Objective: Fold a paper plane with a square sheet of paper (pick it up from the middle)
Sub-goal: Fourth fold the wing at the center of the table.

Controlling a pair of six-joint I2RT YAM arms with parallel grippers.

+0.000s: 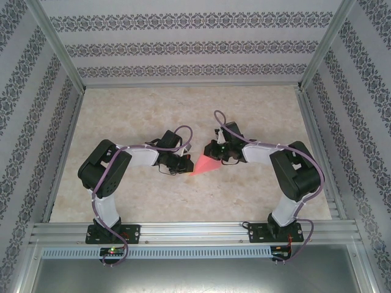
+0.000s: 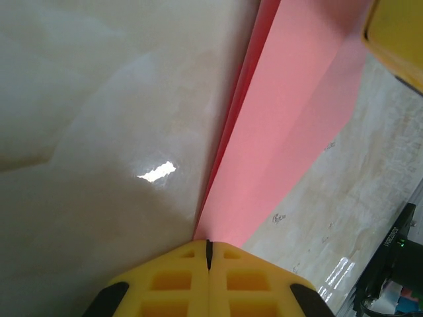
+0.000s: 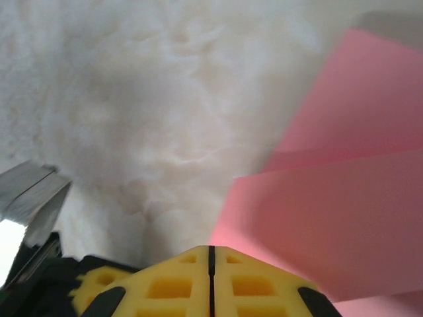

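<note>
We see the slim, pointed salmon-pink paper plane [image 1: 204, 165] at the middle of the beige marbled tabletop [image 1: 146, 116], between the two arms. The left gripper [image 2: 208, 254] has its yellow fingers pressed together on the narrow tip of the paper plane [image 2: 277, 145]. The right gripper [image 3: 211, 254] is also closed, its tips meeting the wider end to the right (we cannot tell whether paper is pinched there).

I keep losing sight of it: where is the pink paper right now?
From above, the pink paper is mid-table, a folded wedge stretched between the left gripper and the right gripper, its narrow tip at the left one.
</note>
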